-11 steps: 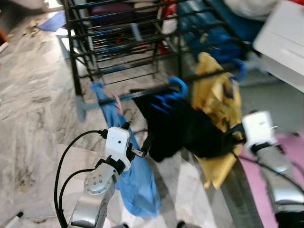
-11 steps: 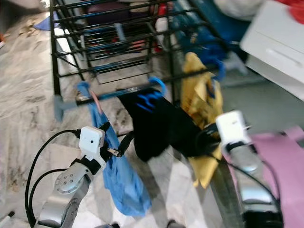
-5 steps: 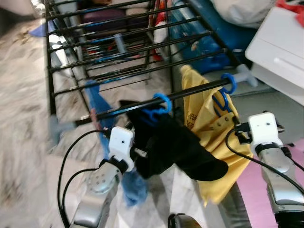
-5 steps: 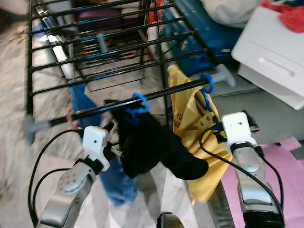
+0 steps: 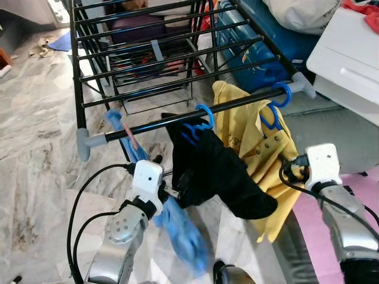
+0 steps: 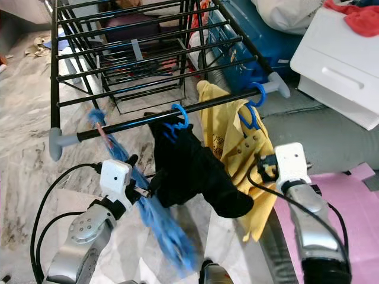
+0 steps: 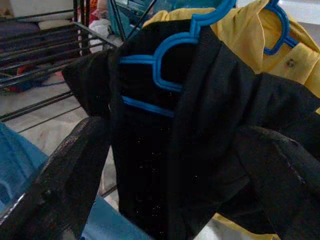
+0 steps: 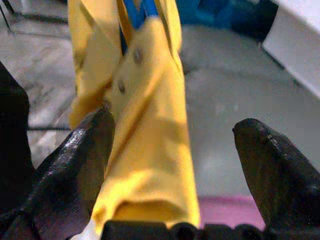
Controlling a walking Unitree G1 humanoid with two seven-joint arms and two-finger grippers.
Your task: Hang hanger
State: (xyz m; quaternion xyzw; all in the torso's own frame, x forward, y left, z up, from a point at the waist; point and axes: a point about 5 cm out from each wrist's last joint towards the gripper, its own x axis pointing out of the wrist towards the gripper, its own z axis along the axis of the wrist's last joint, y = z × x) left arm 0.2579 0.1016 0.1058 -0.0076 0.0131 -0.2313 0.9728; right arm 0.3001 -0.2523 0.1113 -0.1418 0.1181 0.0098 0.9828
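We are noting: black garment on blue hanger, hook already sitting over rack's front rail. Rail's long axis running left-low to right-high across view. Hanger lying up and ahead of left claw; left arm nearer. Left claw fingers spread, black cloth between them, contact we cannot tell. Right claw spread, facing yellow shirt on second blue hanger further right along same rail. We are judging hang nearly done.
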